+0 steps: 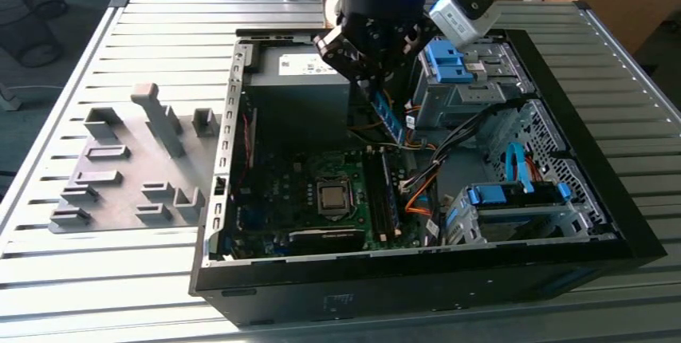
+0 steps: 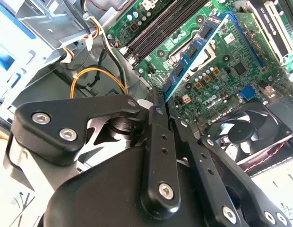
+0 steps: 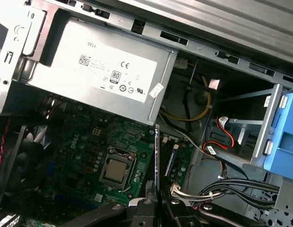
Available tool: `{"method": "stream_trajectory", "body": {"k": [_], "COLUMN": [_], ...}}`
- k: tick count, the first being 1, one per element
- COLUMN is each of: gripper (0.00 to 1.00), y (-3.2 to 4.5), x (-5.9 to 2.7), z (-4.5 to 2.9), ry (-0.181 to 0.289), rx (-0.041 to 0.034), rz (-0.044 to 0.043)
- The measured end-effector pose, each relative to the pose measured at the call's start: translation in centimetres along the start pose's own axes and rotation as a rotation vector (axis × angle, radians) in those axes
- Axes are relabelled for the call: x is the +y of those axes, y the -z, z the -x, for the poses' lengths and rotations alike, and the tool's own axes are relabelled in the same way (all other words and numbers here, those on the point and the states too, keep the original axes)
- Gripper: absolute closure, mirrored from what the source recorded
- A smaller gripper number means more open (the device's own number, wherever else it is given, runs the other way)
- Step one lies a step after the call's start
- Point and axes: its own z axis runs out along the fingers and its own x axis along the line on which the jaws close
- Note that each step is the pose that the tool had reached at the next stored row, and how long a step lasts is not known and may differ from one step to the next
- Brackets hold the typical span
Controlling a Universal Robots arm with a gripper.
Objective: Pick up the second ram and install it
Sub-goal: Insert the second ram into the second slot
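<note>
Claw pinched narrow on one end of the second ram. Stick hangs clear above the motherboard, inside the open case.

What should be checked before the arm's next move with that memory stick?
1. Grip: ok, the gripper is shut on one end of the ram.
2. Ram over the open case: ok.
3. Ram parallel to the slots: not ok, it hangs end down.
4. Ram lined up with a free slot: cannot tell.
5. Yellow cables clear of the ram: ok, off to one side.
</note>
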Motion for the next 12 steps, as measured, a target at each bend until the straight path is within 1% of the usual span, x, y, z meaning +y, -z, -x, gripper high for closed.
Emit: {"method": "stream_trajectory", "body": {"k": [6,12], "gripper": [0.86,0.86], "y": [-0.01,-0.04], "x": [0.0,0.0], "z": [0.0,0.0], "ry": [-0.004,-0.042], "rx": [-0.0001,-0.0007], "rz": [-0.0002,-0.0018]}}
